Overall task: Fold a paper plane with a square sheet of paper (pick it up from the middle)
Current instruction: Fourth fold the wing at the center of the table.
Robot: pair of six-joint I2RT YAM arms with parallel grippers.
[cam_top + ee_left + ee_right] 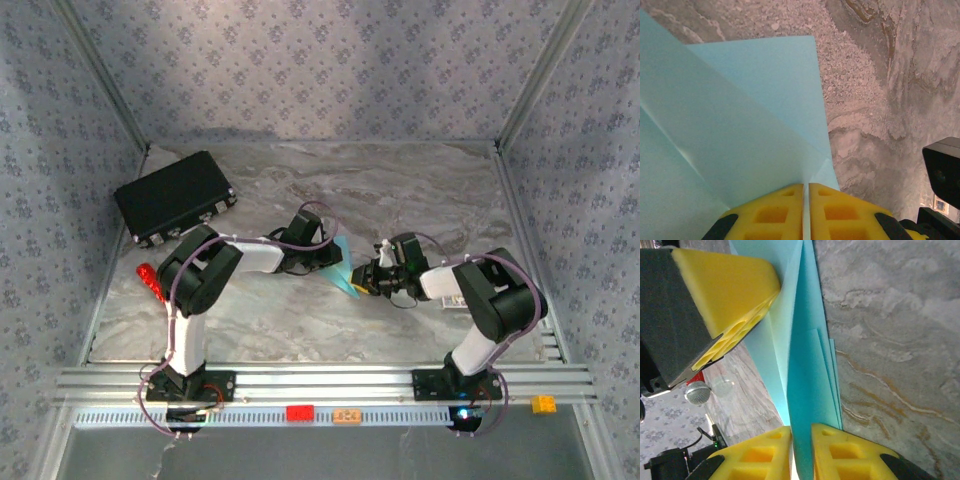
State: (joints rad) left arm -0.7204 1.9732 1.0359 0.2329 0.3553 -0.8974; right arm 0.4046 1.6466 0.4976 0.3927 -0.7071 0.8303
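The folded light cyan-blue sheet of paper (340, 262) stands on edge above the marble table (400, 190), between the two grippers. My left gripper (806, 187) is shut on the paper (740, 125), whose creased flaps spread away from its yellow pads. In the top view the left gripper (326, 256) reaches in from the left. My right gripper (801, 429) has its jaws a little apart around the layered edge of the paper (807, 380), with a thin gap on one side. The right gripper (363, 285) sits at the paper's lower right. The left gripper's yellow fingers (725, 290) show at upper left in the right wrist view.
A black rectangular case (175, 197) lies at the back left. A small red stick (149, 280) lies by the left arm near the left edge. Small red (299, 412), orange (347, 416) and yellow (543, 404) blocks sit on the front rail. Patterned walls close in three sides.
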